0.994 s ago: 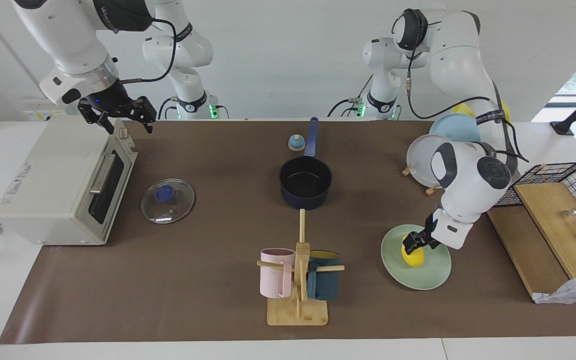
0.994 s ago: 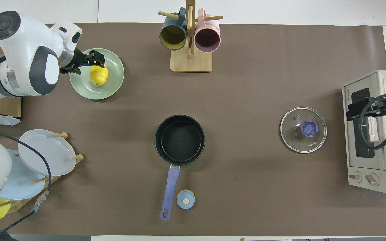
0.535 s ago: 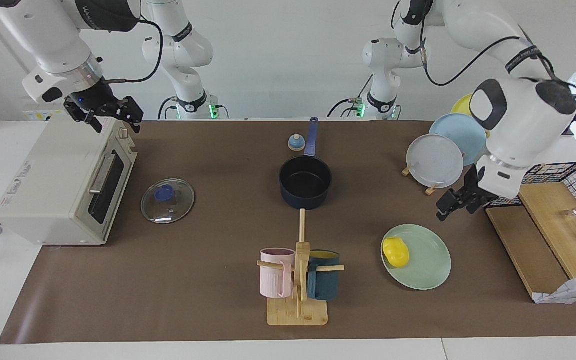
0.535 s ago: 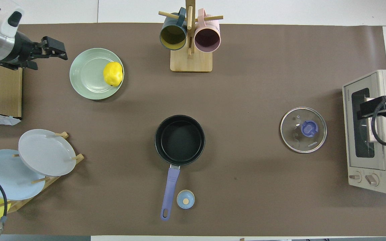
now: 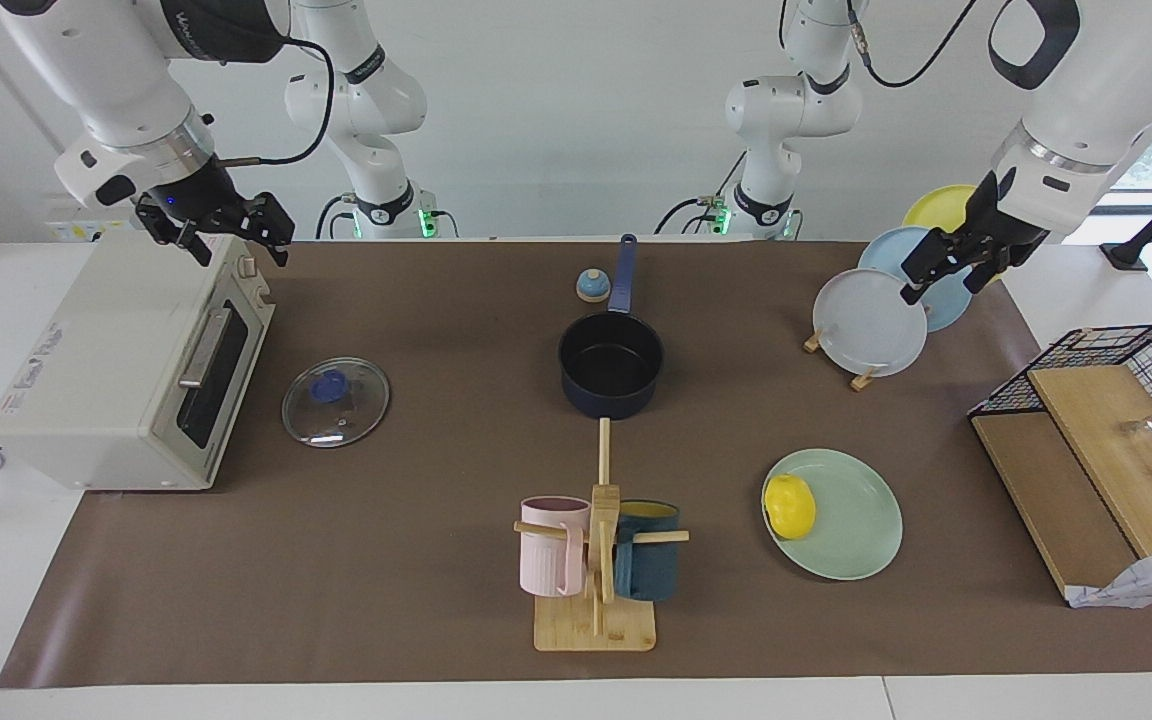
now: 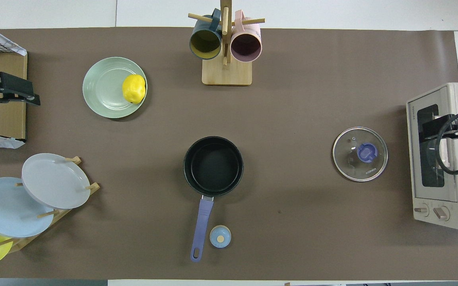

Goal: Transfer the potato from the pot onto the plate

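Overhead view, nearest me: the dark navy saucepan (image 6: 213,166) sits empty, its blue handle beside a small blue-and-tan knob (image 6: 220,236). A plate rack (image 5: 871,318) stands toward the left arm's end. Farther out, the bright yellow potato (image 5: 793,506) lies on the pale mint-green plate (image 5: 856,520), beside the wooden mug stand (image 5: 595,610). Left gripper (image 5: 946,264) hangs spread and empty high beside the rack; right gripper (image 5: 219,227), spread, waits over the cream toaster oven (image 5: 116,375), partly cut off overhead.

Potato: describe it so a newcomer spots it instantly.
Start at the wooden mug stand; beside it, toward the left arm's end of the table, lies a mint-green plate. The potato rests on that plate, at the edge closest to the stand. It is the only small bright yellow lump, lemon-like; nothing else sits on the plate.
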`<state>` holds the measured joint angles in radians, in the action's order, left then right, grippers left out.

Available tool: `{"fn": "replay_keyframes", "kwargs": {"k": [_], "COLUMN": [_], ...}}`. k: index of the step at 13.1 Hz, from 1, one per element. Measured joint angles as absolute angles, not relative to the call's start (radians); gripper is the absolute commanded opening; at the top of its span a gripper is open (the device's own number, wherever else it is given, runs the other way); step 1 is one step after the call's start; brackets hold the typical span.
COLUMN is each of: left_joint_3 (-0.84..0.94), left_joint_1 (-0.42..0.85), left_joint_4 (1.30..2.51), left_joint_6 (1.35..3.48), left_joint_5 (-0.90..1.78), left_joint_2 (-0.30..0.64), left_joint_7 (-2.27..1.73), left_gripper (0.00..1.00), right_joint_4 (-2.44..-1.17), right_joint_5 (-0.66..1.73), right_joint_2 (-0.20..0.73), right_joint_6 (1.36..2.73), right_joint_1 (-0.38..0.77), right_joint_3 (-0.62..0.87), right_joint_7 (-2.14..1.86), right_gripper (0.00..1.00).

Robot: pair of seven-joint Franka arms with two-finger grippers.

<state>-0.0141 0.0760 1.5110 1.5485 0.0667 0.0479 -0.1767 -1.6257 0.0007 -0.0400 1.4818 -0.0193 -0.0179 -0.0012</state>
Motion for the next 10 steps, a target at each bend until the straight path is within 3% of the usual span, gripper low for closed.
{"fn": "replay_keyframes", "kwargs": {"k": [5,10], "left_joint_3": [-0.01,-0.01], "left_joint_1": [0.101,0.106], "left_joint_4": [1.669,1.539], "left_joint_6": [1.591,1.434], "left_joint_5": [0.047,0.045], "left_joint_2": [-0.017,0.002], "left_joint_7": [-0.063,-0.043], "left_gripper": [1.0,1.0], "right_joint_4": [-1.626,-1.626], "right_joint_5": [0.001,0.001], "right_joint_2": [-0.04,-0.04], "right_joint_6": [1.482,1.482], "right_joint_1": [-0.019,-0.019], "right_joint_3": [-0.018,-0.013], "right_joint_7": [-0.001,-0.001], "right_gripper": [1.0,1.0]}}
